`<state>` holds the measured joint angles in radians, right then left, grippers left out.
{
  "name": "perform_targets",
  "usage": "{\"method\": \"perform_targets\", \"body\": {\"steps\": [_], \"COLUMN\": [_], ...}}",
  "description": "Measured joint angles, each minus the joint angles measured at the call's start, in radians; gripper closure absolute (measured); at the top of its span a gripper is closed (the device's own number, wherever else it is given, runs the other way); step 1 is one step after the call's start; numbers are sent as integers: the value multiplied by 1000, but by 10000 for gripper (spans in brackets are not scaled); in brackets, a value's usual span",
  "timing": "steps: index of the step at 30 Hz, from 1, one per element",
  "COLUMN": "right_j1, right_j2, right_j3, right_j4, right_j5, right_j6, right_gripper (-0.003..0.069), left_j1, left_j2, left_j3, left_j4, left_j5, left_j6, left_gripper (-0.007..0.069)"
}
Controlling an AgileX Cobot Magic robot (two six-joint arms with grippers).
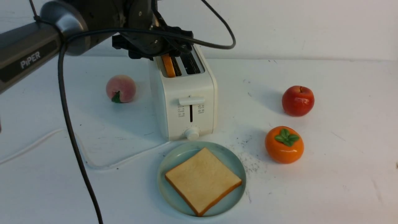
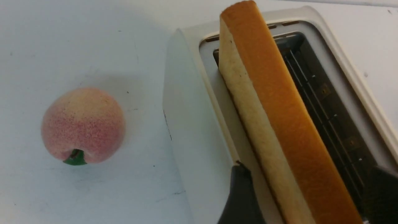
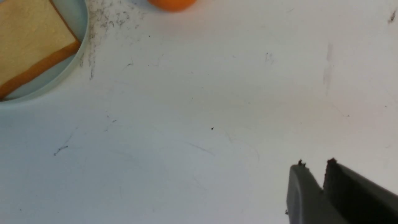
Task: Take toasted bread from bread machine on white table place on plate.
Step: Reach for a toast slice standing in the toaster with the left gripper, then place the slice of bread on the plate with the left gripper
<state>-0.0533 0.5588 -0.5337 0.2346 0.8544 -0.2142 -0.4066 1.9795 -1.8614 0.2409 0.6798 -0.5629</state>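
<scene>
Toast [image 2: 279, 124] stands on edge in a slot of the toaster [image 1: 186, 90], its orange-brown crust rising above the rim, squarely between the spread fingers [image 2: 241, 193] of the left gripper [image 2: 307, 166], which hangs over the appliance on the white table [image 1: 326, 174]. One finger sits on the pale-face side of the slice and the other on the crust's far side, over the second slot. Neither appears to touch the bread, and a gap shows beside the pale face. A peach [image 2: 82, 124] lies on the table out beyond the finger on the pale-face side, apart from the toaster's wall. A second slice [image 1: 202, 180] lies flat on the blue-green plate [image 1: 180, 152], which sits just in front of the toaster's lever and dial, well away from the left fingers. The right gripper [image 3: 315, 163] hovers over the table, its fingers drawn almost together, with only a thin slit between the tips and nothing caught in it. The plate's rim and a corner of the second slice sit well out ahead of those tips and off to one side, with the edge of a persimmon [image 3: 171, 4] farther ahead. An apple [image 1: 298, 100] rests on the table behind the persimmon, well apart from either pair of fingers.
</scene>
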Motion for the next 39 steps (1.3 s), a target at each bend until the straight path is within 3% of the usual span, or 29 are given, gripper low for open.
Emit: {"method": "perform_targets", "body": {"steps": [2,5,8,10,20,23,29,32,37,39], "right_j1": [0,0,0,0,0,0,0,0,0,0], "right_j2": [0,0,0,0,0,0,0,0,0,0], "right_j3": [0,0,0,0,0,0,0,0,0,0], "right_j4": [0,0,0,1,23,23,23,23,25,34], "right_j5": [0,0,0,0,-7,-7,-14,-22,-26,-28], "right_j6": [0,0,0,0,0,0,0,0,0,0], "right_gripper": [547,545,541,540,530,527,524,524,524,522], "left_j1": [0,0,0,-1,-1,-1,-1,-1,0,-30], "left_j2": [12,37,37,33,-122,-227,-367,-403,-474,-493], "left_j3": [0,0,0,-1,-157,-199,-205,-194,-70,68], "left_j4": [12,32,32,25,42,0,-61,-135,-344,-448], "left_j5": [-4,-10,-39,-50,-36,45,425,564,574,574], "left_j6": [0,0,0,0,3,3,79,167,213,244], "left_gripper": [149,221,440,529,522,522,522,522,522,522]}}
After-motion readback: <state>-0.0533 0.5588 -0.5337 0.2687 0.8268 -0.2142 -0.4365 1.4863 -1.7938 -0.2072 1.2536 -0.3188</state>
